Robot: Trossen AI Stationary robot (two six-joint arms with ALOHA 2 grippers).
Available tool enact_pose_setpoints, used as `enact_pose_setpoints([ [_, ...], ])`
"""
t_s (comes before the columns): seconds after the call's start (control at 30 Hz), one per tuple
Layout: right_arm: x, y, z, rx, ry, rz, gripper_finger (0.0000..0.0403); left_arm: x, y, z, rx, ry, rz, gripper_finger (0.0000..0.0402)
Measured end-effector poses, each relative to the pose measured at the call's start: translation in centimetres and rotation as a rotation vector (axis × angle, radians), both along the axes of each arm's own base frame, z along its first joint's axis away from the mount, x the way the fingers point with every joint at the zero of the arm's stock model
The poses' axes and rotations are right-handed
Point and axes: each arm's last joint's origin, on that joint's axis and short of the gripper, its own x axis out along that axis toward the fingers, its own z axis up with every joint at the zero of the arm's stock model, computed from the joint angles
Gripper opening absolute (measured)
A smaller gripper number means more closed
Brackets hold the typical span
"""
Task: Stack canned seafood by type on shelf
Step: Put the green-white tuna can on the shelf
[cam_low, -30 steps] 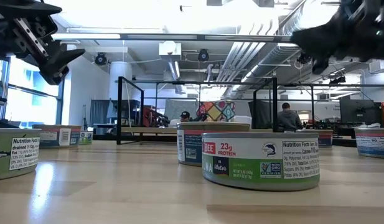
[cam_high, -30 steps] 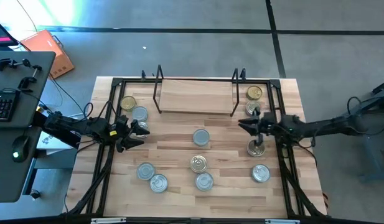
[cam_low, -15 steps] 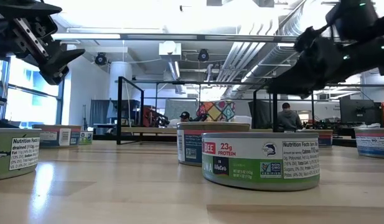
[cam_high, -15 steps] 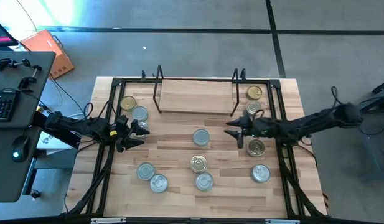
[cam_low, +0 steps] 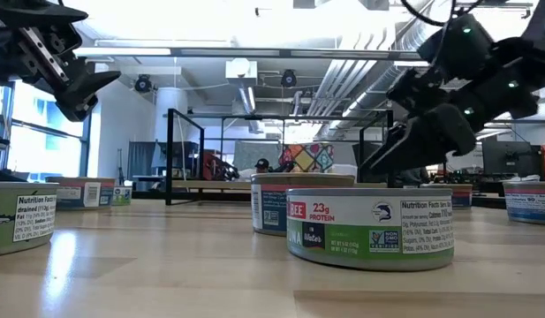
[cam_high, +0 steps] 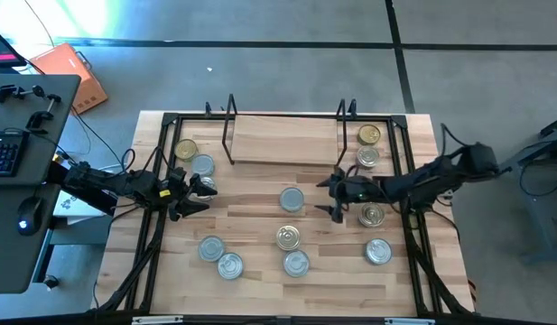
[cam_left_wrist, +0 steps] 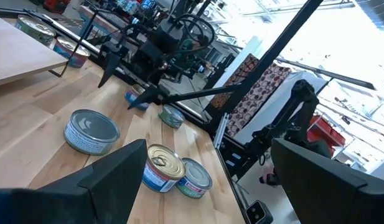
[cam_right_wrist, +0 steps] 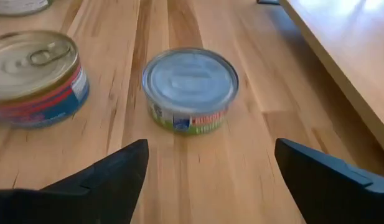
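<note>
My right gripper (cam_high: 330, 197) hangs over the middle of the table (cam_high: 260, 271), fingers spread and holding nothing. Just ahead of it sits a silver-topped tin (cam_high: 292, 200) with a green label, and bare wood lies between my fingertips and that tin. In the right wrist view the same tin (cam_right_wrist: 190, 90) stands centred between my two dark fingers (cam_right_wrist: 98, 180), with a gold-topped tin (cam_right_wrist: 36, 74) beside it and the shelf's board edge (cam_right_wrist: 341, 68) running along one side.

My left gripper (cam_high: 199, 191) waits near the left side of the table, fingers wide apart and empty, just beside a silver tin (cam_high: 203, 165) and near a gold-topped one (cam_high: 185, 150).

The shelf (cam_high: 283, 140) stands at the far edge of the table, its light board bare between the black wire uprights. Two tins (cam_high: 369, 135) sit just off its right end, and another (cam_high: 372, 215) lies beside my right arm. Five more tins are scattered toward the near edge: two at the left (cam_high: 219, 257), two in the centre (cam_high: 296, 263) and one at the right (cam_high: 378, 252). Open wood runs between the shelf's front edge and the middle tins.
</note>
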Motion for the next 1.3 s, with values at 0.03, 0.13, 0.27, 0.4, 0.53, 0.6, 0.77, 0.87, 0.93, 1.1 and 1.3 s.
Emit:
enact_pose_setpoints([
  [0.03,0.5,0.0,0.0,0.002,0.003,0.005,0.0346,0.0,0.0,0.0,0.0,0.0,-0.001,0.0335],
  [0.13,1.7,0.2,-0.3,0.004,0.026,0.058,0.0347,0.0,0.0,0.0,0.0,0.0,-0.001,0.0335],
  [0.27,3.0,0.3,-0.8,0.015,0.051,0.089,0.0347,0.0,0.0,0.1,0.003,-0.007,0.015,0.0335],
  [0.4,3.6,0.1,-1.7,0.017,0.066,0.079,0.0347,0.0,0.3,0.1,0.055,-0.011,0.109,0.0335],
  [0.53,4.0,-0.6,-2.9,0.022,0.065,0.051,0.0347,0.0,0.5,0.1,0.155,-0.012,0.192,0.0335],
  [0.6,4.2,-0.9,-3.3,0.022,0.048,0.038,0.0347,0.0,0.7,0.1,0.186,-0.011,0.234,0.0335],
  [0.77,4.7,-1.5,-4.4,0.015,0.014,0.052,0.0346,0.0,1.0,0.3,0.229,-0.015,0.342,0.0335],
  [0.87,4.8,-1.7,-5.0,0.033,-0.002,0.063,0.0346,-0.1,1.1,0.3,0.24,-0.01,0.4,0.0335],
  [0.93,4.9,-1.8,-5.3,0.046,-0.013,0.077,0.0346,-0.1,1.3,0.3,0.218,-0.004,0.453,0.0335],
  [1.1,5.0,-1.8,-5.8,0.053,-0.03,0.089,0.0346,-0.2,1.4,0.3,0.188,0.004,0.517,0.0335],
  [1.3,5.1,-1.8,-5.7,0.054,-0.041,0.08,0.0346,-0.2,1.5,0.6,0.18,-0.021,0.529,0.0335],
])
